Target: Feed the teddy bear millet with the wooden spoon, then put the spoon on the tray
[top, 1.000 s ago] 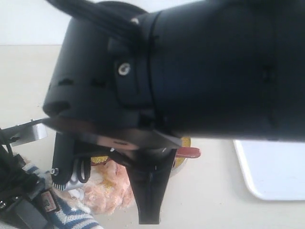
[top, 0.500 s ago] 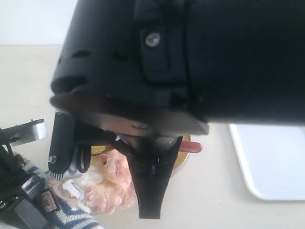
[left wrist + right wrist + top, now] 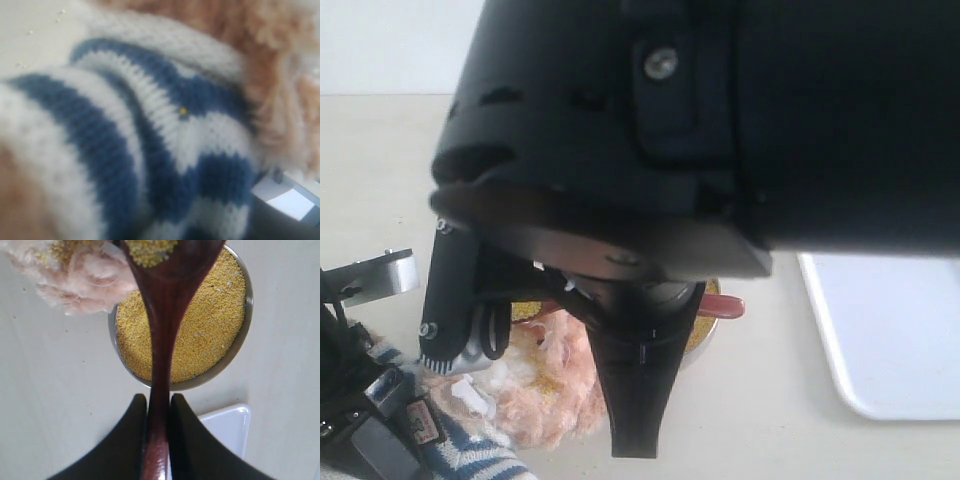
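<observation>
Over the bowl (image 3: 248, 305) of millet (image 3: 210, 325), the right gripper (image 3: 159, 402) clamps the wooden spoon (image 3: 162, 315), loaded and at the teddy bear's (image 3: 80, 280) fur: feeding looks underway, the spoon not yet on the tray (image 3: 890, 340). Whether the left gripper (image 3: 375, 428) grips the bear, I cannot tell; the shirt badge (image 3: 417, 422) is unreadable

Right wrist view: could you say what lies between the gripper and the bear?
In that view, the bowl of millet, with the spoon held by the right gripper reaching over it toward the bear.

Teddy bear (image 3: 555, 390) mostly behind the big black arm (image 3: 720, 120)
</observation>
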### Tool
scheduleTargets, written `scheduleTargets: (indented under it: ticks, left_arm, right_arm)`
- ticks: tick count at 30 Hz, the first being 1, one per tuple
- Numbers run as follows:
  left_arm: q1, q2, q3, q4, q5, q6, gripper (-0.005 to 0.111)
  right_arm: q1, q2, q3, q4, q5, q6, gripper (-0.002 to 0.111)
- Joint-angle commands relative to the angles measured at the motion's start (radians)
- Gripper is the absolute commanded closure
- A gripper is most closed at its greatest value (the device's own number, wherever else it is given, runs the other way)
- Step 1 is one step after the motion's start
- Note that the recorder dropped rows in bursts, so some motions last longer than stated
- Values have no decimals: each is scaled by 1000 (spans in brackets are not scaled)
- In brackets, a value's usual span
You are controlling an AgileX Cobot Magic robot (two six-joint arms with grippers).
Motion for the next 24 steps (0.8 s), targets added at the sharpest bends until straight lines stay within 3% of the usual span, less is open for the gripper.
scheduleTargets:
  ticks: [1,24]
  left_arm:
    - [-3,-1,-4,-19,8,10,103]
    - [-3,-1,-4,-34,8,22,103]
  right_arm:
    - [-1,-10,-5,-2,-8,0,109]
    - [-1,-10,-5,-27,-32,-38,109]
